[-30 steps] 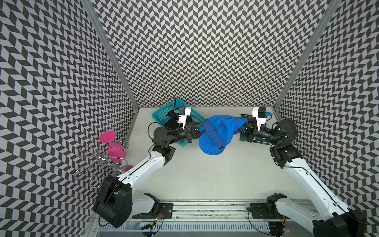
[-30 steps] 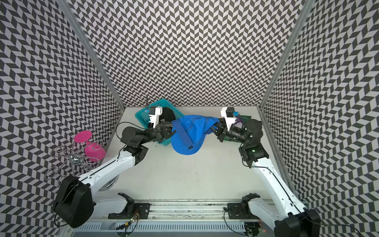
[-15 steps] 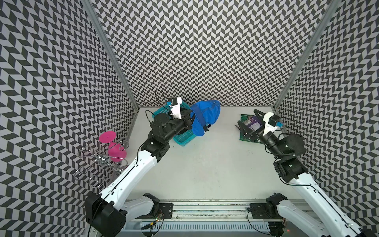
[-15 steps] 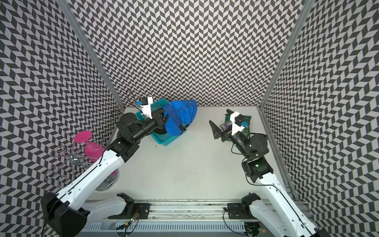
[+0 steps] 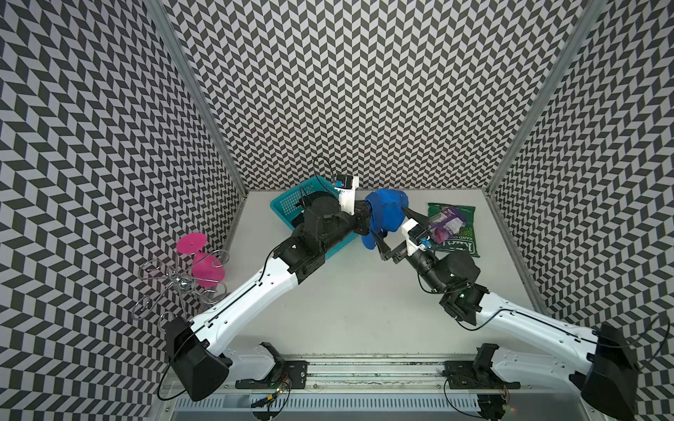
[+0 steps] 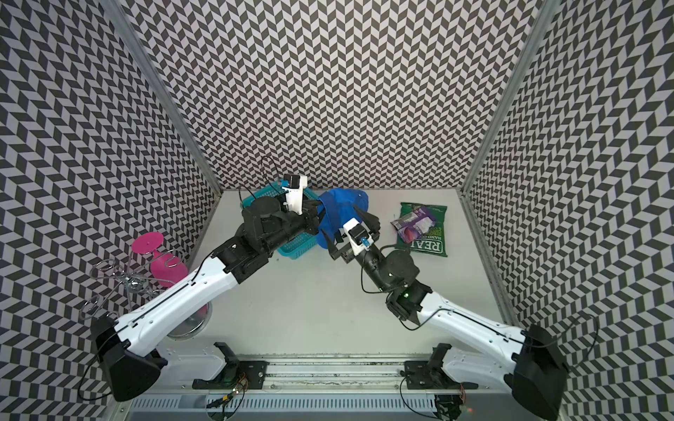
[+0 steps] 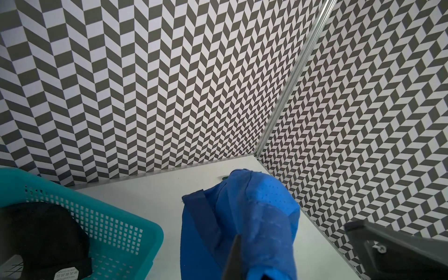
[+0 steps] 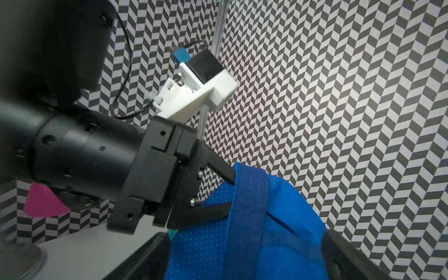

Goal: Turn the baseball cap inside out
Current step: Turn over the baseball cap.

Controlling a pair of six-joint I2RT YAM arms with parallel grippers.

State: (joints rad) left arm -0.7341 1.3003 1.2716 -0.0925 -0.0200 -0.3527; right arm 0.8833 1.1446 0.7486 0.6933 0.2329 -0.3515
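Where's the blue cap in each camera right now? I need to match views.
Top view: blue cap at centre back, between the arms.
Top view: same spot.
Left wrist: close ahead, beside the teal basket.
Right wrist: close up, clamped in the left gripper.
Landmark: the teal basket, beside the cap in both top views.

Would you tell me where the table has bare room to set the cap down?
The table is bare in the middle, between the left arm, right arm and front rail. The back is crowded: basket, cap, bag.
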